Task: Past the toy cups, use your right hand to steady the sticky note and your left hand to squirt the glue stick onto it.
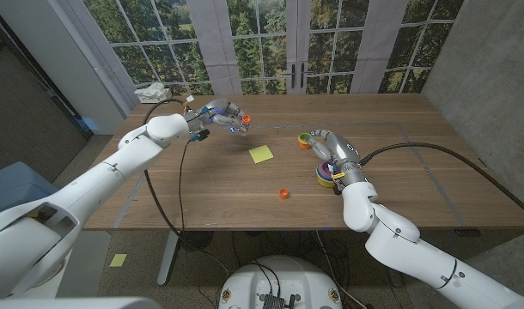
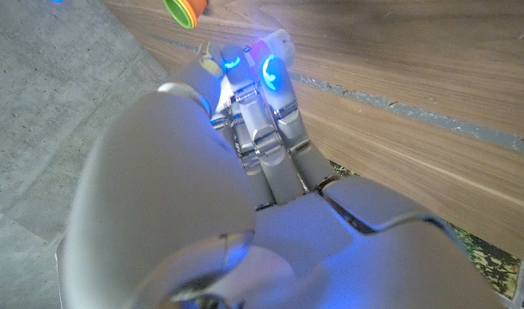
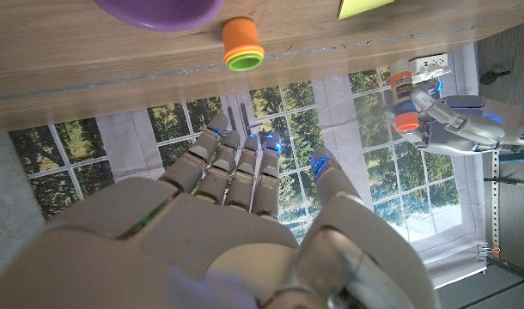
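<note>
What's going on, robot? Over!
Left hand holds white, uncapped glue stick above table. Right hand open, over stacked toy cups. Yellow square sticky note untouched. Small orange cap nearby.

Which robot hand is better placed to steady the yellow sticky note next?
The right robot hand. It hovers empty beside the toy cups, a short reach from the sticky note. The left robot hand is already holding the glue stick.

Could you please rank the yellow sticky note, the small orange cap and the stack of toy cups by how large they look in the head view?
1. stack of toy cups, partly hidden by the right hand, so its full extent is unsure
2. yellow sticky note
3. small orange cap
</note>
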Controlling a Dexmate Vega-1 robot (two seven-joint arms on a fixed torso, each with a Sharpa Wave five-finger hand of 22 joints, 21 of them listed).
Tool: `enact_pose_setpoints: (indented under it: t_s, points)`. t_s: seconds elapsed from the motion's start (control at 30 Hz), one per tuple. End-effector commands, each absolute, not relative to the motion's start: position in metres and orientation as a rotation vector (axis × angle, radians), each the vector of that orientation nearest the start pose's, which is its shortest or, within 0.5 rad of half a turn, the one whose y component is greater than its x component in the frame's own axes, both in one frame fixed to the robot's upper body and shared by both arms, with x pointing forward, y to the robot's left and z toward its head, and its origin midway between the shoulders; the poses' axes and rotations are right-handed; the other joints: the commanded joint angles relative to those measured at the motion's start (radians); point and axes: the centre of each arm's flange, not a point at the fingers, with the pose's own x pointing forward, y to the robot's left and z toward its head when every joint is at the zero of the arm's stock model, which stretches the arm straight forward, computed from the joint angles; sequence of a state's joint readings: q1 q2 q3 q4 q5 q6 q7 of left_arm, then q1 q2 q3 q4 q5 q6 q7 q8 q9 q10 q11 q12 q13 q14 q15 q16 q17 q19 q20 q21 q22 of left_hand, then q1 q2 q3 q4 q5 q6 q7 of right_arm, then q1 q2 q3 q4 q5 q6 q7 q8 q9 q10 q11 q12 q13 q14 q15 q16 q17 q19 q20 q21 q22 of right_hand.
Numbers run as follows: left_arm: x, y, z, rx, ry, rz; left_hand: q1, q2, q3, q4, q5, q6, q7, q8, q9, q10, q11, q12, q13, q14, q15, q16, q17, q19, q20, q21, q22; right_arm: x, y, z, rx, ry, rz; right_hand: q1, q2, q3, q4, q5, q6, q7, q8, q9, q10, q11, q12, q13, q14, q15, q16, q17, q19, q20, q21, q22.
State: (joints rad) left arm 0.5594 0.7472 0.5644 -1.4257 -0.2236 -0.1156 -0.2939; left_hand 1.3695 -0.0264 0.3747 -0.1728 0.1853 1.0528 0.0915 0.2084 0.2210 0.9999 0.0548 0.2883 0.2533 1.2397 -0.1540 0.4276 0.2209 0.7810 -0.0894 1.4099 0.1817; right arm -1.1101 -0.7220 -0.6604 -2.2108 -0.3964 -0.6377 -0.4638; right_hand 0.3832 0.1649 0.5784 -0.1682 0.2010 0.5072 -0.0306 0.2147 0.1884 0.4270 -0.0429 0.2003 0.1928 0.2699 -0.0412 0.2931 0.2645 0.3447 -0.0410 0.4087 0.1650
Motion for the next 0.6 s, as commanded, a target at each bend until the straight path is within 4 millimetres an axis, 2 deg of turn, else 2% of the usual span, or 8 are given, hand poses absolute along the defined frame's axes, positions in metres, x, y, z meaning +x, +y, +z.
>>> enact_pose_setpoints:
  t_s: [0.03,0.17,0.4,0.5,0.6]
  points:
    - [0.638,0.254,0.087,0.779,-0.567,-0.473,0.024,0.029,-0.001,0.001,0.007,0.128,-0.062,0.003,0.006,0.182,-0.172,0.000,0.078,0.082,-0.087,-0.005,0.002,0.011,-0.116,-0.001,-0.001,0.497,-0.141,-0.063,-1.025,-0.611,-0.165,0.005,0.008,0.002,0.001,0.006,0.011,-0.003,-0.002,0.005,0.009,-0.003,0.005,0.004,0.007,-0.070,0.002,0.003,0.008,-0.050,-0.004,0.005]
    - [0.642,0.253,0.088,0.761,-0.543,-0.497,0.025,0.029,-0.001,0.001,0.007,0.128,-0.061,0.003,0.006,0.184,-0.170,0.000,0.078,0.082,-0.087,-0.005,0.002,0.011,-0.116,-0.001,-0.001,0.499,-0.135,-0.065,-1.043,-0.609,-0.147,0.010,0.011,0.003,0.002,0.007,0.013,-0.006,-0.003,0.006,0.010,-0.004,0.005,0.004,0.008,-0.072,0.003,0.004,0.012,-0.053,-0.004,0.006]
    - [0.646,0.256,0.089,0.714,-0.523,-0.516,0.026,0.029,-0.001,0.001,0.008,0.127,-0.059,0.003,0.006,0.185,-0.170,-0.001,0.079,0.081,-0.087,-0.006,0.002,0.011,-0.116,-0.001,-0.001,0.501,-0.127,-0.067,-1.065,-0.608,-0.134,0.037,0.034,0.016,0.012,0.012,0.018,-0.026,-0.004,0.007,0.010,-0.026,0.005,0.005,0.007,-0.096,0.007,0.009,0.009,-0.074,-0.014,0.007]
    - [0.648,0.257,0.089,0.699,-0.517,-0.522,0.026,0.029,-0.002,0.000,0.008,0.126,-0.059,0.002,0.006,0.185,-0.169,-0.002,0.079,0.081,-0.087,-0.007,0.001,0.011,-0.116,-0.002,-0.001,0.502,-0.125,-0.066,-1.066,-0.614,-0.132,0.073,0.053,0.046,0.028,0.020,0.024,-0.042,-0.005,0.008,0.011,-0.040,0.005,0.006,0.005,-0.113,0.012,0.018,0.015,-0.092,-0.018,0.008]
    - [0.650,0.258,0.090,0.687,-0.508,-0.531,0.027,0.029,-0.002,0.000,0.008,0.127,-0.060,0.002,0.006,0.186,-0.168,-0.002,0.080,0.082,-0.087,-0.006,0.002,0.012,-0.116,-0.002,0.000,0.502,-0.123,-0.066,-1.072,-0.617,-0.118,0.084,0.055,0.057,0.037,0.022,0.028,-0.045,-0.004,0.009,0.016,-0.043,0.007,0.007,0.004,-0.117,0.015,0.022,0.017,-0.098,-0.019,0.008]
